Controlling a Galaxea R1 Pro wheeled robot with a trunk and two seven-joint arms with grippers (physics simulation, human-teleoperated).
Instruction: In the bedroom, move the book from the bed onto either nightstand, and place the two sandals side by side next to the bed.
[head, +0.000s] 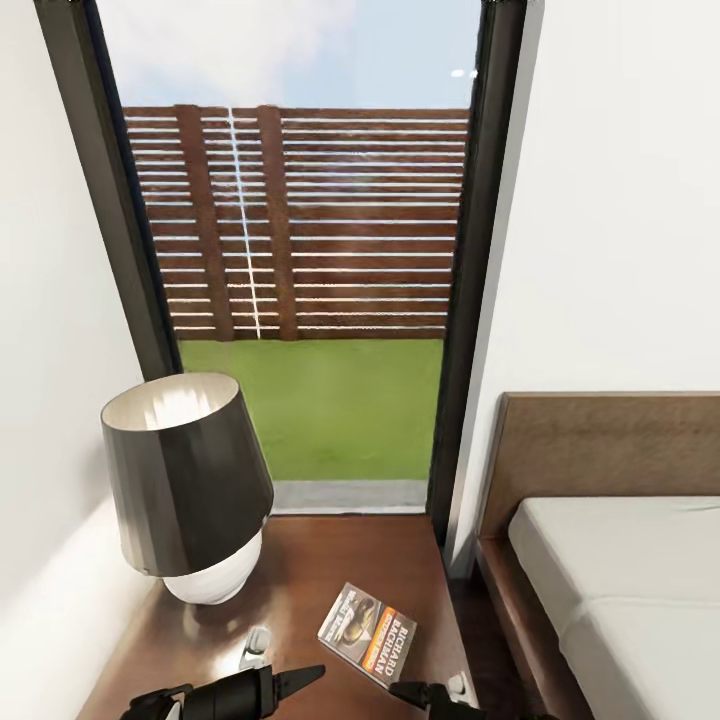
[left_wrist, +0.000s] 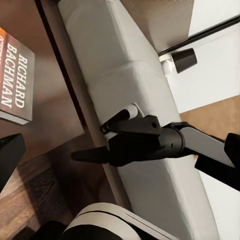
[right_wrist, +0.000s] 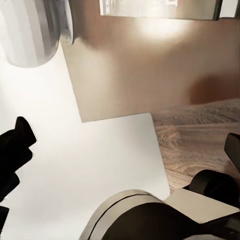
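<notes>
1. Black fingers of the left gripper (head: 300, 680) show at the bottom of the head view, low over the nightstand top; I see one tapering tip and cannot tell whether the pair is apart or together.
2. Black fingers of the right gripper (head: 415, 692) poke in just beside the book's near corner; the left wrist view shows this gripper (left_wrist: 87, 155) over the gap between nightstand and bed, but its spread I cannot tell either.
3. The small dark paperback book (head: 367, 632) with an orange band and white lettering lies flat on the glossy dark brown wooden nightstand (head: 330, 560), free of both grippers.
4. A lamp with a dark shade and round white base (head: 190, 490) stands on the nightstand's left part, apart from the book.
5. The low bed with a light-grey mattress and brown wooden headboard (head: 620, 570) sits just right of the nightstand.
6. A tall dark-framed window (head: 310, 250) behind shows a slatted wooden fence and grass.
</notes>
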